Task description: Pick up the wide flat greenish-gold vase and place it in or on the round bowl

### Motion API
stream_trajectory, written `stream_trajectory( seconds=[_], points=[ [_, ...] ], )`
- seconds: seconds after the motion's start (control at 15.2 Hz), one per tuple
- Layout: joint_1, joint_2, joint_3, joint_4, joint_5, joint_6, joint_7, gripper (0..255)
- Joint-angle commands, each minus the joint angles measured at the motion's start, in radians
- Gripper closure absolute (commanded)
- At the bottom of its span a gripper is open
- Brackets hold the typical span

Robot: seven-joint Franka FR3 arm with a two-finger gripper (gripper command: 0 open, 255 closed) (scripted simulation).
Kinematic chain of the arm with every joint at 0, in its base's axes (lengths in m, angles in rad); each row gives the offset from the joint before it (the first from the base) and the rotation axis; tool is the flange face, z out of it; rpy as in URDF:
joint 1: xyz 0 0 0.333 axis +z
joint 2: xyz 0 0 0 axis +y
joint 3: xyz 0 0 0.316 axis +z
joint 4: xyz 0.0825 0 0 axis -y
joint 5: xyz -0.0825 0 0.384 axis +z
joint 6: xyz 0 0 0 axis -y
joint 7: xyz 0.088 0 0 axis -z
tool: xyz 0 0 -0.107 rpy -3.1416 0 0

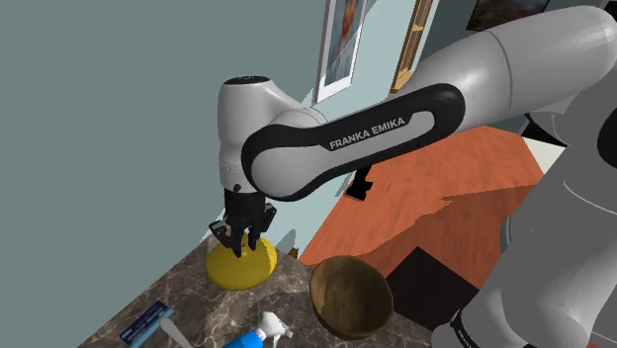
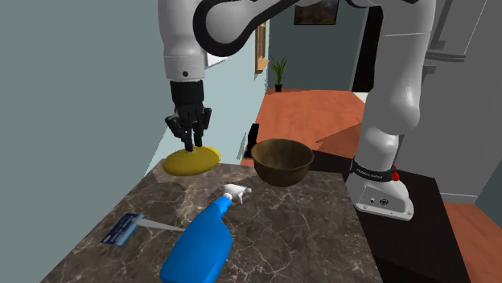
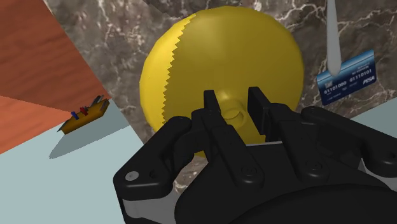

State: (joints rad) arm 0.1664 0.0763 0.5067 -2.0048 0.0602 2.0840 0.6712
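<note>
The wide flat yellow-gold vase (image 1: 240,267) (image 2: 191,161) (image 3: 216,57) lies at the far corner of the dark marble counter (image 2: 322,233), close to the teal wall. My gripper (image 1: 244,240) (image 2: 191,145) (image 3: 234,102) points straight down onto its middle. In the wrist view the two fingers clasp the vase's small central neck (image 3: 234,116). The vase looks to be resting on the counter. The round brown bowl (image 1: 351,295) (image 2: 281,161) stands upright a short way off, to the shoulder view's right of the vase.
A blue spray bottle (image 1: 259,334) (image 2: 197,245) lies on the counter nearer the front. A blue card-like head on a pale handle (image 1: 143,324) (image 2: 121,229) (image 3: 347,77) lies beside it. The counter's edge drops to an orange floor just past the vase.
</note>
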Motion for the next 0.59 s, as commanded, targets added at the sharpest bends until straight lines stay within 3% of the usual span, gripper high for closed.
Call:
stream_trajectory(
  seconds=[0.0, 0.53],
  points=[
    [-0.001, -0.009, 0.0, 0.019, 0.004, -0.027, -0.001, 255],
    [-0.005, -0.04, -0.001, 0.095, 0.017, -0.131, -0.004, 255]
  ],
)
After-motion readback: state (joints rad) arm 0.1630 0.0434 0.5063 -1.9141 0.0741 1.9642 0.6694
